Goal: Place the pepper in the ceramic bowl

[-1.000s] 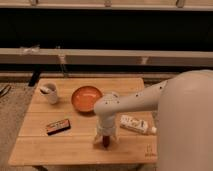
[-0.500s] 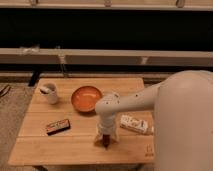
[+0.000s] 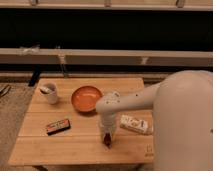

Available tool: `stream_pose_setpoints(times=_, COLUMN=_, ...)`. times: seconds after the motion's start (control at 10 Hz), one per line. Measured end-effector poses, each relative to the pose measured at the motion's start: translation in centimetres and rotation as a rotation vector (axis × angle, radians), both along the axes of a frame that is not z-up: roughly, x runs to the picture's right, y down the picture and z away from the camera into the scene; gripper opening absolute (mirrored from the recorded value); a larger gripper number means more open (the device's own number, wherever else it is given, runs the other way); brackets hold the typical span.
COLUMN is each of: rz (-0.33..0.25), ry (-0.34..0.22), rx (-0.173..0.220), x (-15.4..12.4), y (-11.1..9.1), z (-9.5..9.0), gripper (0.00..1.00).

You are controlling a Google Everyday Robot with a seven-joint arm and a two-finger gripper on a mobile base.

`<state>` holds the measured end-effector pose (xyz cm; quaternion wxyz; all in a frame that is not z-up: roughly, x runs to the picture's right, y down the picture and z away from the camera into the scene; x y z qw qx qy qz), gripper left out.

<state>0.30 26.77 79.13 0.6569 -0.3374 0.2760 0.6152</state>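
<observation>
The pepper (image 3: pixel 106 142) shows as a small dark red shape on the wooden table (image 3: pixel 60 147), near the front edge, right at the tip of my gripper (image 3: pixel 106 137). The gripper points straight down onto it from above and hides most of it. The ceramic bowl (image 3: pixel 86 98), round, orange and glossy inside, stands on the table behind and to the left of the gripper, about a hand's width away. It looks empty.
A white mug (image 3: pixel 50 92) stands at the table's back left. A flat dark bar with an orange label (image 3: pixel 58 126) lies front left. A white bottle (image 3: pixel 135 124) lies right of the gripper. My arm's large white body (image 3: pixel 180 125) fills the right side.
The gripper has sunk very slightly towards the table over the pepper. Nothing else has moved.
</observation>
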Motion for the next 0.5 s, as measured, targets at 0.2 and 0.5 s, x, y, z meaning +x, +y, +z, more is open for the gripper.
stream_pose_setpoints(times=0.2, rz=-0.003, ry=-0.006, rx=0.036, x=0.0, y=-1.9, z=-0.3, gripper=0.01)
stream_pose_setpoints(times=0.5, rz=-0.016, ry=-0.023, rx=0.114, x=0.8, y=-7.4, z=-1.6, gripper=0.00)
